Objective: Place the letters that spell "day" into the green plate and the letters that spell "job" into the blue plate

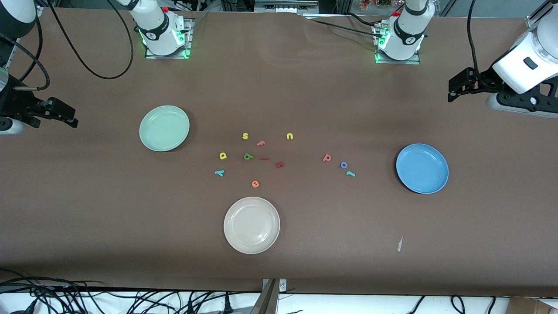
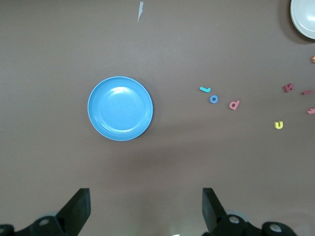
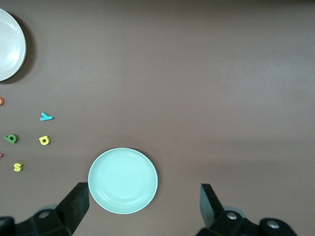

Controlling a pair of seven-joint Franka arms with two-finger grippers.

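A: Front view. Green plate (image 1: pixel 164 128) sits toward the right arm's end of the desk (image 1: pixel 305 244), blue plate (image 1: pixel 422 168) toward the left arm's end. Nothing in either.
B: Letters?
A: On the desk between the plates. Yellow "d" (image 1: pixel 223 155), green "a" (image 1: pixel 248 156), teal "y" (image 1: pixel 219 173) on the green plate's side. Pinkish "p" (image 1: pixel 327 158), blue "o" (image 1: pixel 344 165), teal "j" (image 1: pixel 351 174) close together near the blue plate. White plate (image 1: pixel 251 225) is nearest the camera.
B: Pincers?
A: Left pincer (image 1: pixel 455 89) and right pincer (image 1: pixel 65 115) hang at the desk's ends, both arms waiting.
B: Left wrist view?
A: Left pincer (image 2: pixel 145 209) released, holding nothing, above bare desk beside the blue plate (image 2: pixel 120 108); "j" (image 2: pixel 205 89), "o" (image 2: pixel 213 99), "p" (image 2: pixel 234 104) visible.
B: Right wrist view?
A: Right pincer (image 3: pixel 142 206) released, empty, at the green plate (image 3: pixel 122 180); "y" (image 3: pixel 46 116), "d" (image 3: pixel 44 140), "a" (image 3: pixel 11 138) apart from it.
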